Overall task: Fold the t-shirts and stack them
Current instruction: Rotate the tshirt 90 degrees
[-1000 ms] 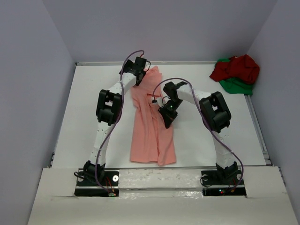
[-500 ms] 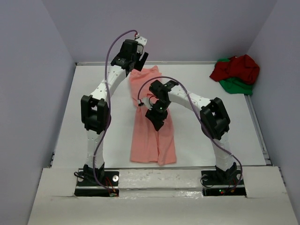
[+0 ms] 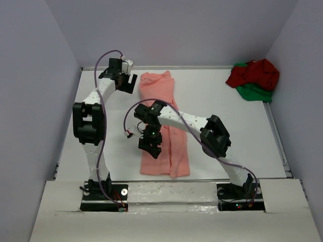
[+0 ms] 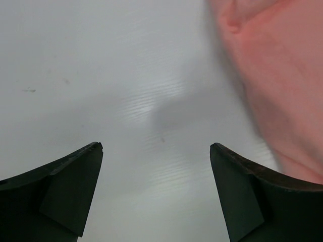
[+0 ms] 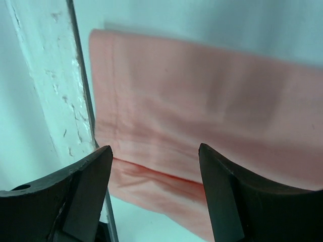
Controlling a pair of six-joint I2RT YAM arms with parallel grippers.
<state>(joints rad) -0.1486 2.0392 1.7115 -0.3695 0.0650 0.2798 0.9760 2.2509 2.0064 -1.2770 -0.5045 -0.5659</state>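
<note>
Table (image 3: pixel 252 126) — pink shirt (image 3: pixel 174 146) centre; red shirt (image 3: pixel 255 73), green shirt (image 3: pixel 257 93) far-right.

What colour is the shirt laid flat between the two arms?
The shirt is plain salmon-pink; clearest in the top external view.

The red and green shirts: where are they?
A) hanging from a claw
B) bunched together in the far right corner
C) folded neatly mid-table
B: the dark red shirt lies crumpled on the green shirt at the table's far right corner.
</note>
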